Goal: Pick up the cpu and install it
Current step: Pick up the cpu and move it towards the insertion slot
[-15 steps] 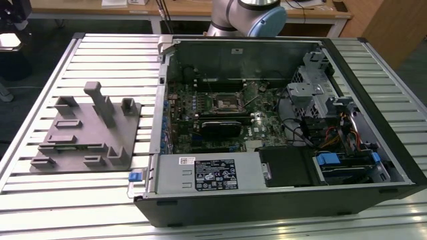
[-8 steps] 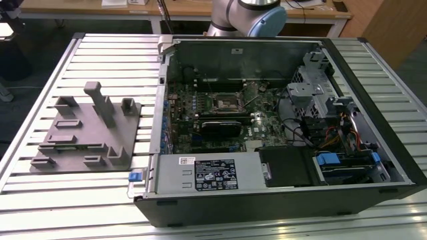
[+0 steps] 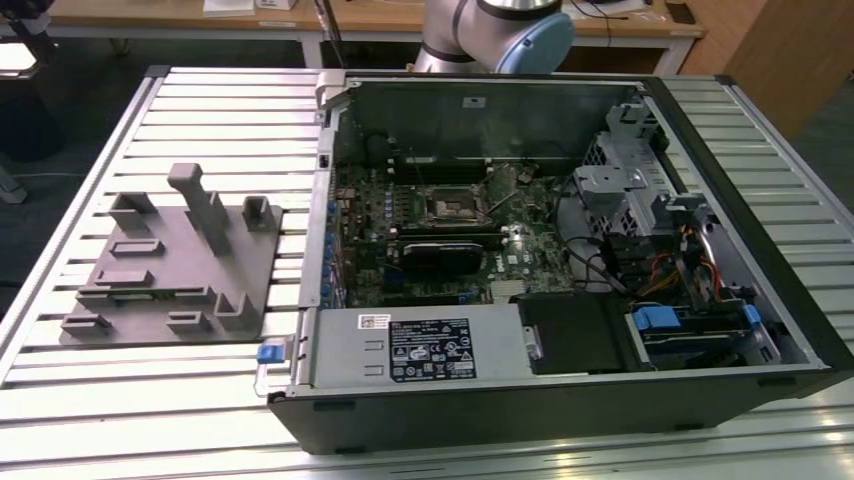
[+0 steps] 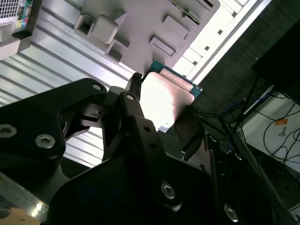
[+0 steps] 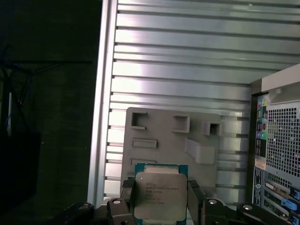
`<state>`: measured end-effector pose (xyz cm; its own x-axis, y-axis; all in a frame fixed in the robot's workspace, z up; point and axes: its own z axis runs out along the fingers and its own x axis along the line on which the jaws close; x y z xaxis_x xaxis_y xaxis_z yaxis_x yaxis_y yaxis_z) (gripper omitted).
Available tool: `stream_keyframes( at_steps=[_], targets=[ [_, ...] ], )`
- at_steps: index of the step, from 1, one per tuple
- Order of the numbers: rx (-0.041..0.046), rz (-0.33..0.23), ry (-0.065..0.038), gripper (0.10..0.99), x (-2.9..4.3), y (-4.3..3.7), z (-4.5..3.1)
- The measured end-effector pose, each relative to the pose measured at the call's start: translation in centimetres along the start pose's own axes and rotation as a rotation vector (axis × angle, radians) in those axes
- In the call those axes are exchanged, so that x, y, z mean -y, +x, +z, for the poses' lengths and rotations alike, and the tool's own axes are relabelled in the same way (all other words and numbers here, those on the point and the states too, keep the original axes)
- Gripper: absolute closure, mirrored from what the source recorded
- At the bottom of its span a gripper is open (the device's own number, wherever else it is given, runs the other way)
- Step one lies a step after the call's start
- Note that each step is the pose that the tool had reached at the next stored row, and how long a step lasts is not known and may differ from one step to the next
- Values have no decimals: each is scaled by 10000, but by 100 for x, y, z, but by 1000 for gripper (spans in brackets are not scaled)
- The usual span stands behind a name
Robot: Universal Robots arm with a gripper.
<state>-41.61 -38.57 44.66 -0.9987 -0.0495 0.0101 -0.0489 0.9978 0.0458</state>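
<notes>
Pincer [image 5: 161, 193] clenched on the cpu [image 5: 159, 199]. In the first wrist view one black finger [image 5: 126, 201] presses each of two opposite edges, w/ the chip's silvery top facing the camera and print on it. In the second wrist view the same grip shows from the side: cpu [image 4: 165, 96] sits at the tips of the pincer [image 4: 161, 107], its green edge poking out past the metal lid, fingers [image 4: 133, 110] dark and bulky in front of it. Cpu is held up off the tabletop [image 5: 187, 61], touching nothing but the fingers. Behind it lies the grey fixture [image 5: 173, 145] w/ raised blocks and shallow pockets, flat on the slatted tabletop, and the chip overlaps the fixture's near edge in both wrist views. The case [image 5: 281, 140] stands just beside the fixture, grille and coloured ports toward it. Past the tabletop's edge, floor w/ cables [image 4: 276, 126]. The exterior view gives the wider layout: fixture [image 3: 180, 265] on the exterior view's left, open case [image 3: 747, 330] on its right, arm [image 3: 497, 30] behind the case. Inside, the board [image 3: 534, 250] w/ the black-framed socket [image 3: 451, 207] near the middle. The case's side wall [image 3: 324, 200] stands btwn fixture and board, and drive cages and wires crowd the side on the exterior view's right.
</notes>
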Motion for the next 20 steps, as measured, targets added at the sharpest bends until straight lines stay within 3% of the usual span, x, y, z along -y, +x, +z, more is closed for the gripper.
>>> stream_keyframes(
  at_steps=[20],
  targets=[
    [0, 0, -1, 545, 10, -219, -2]
  ],
)
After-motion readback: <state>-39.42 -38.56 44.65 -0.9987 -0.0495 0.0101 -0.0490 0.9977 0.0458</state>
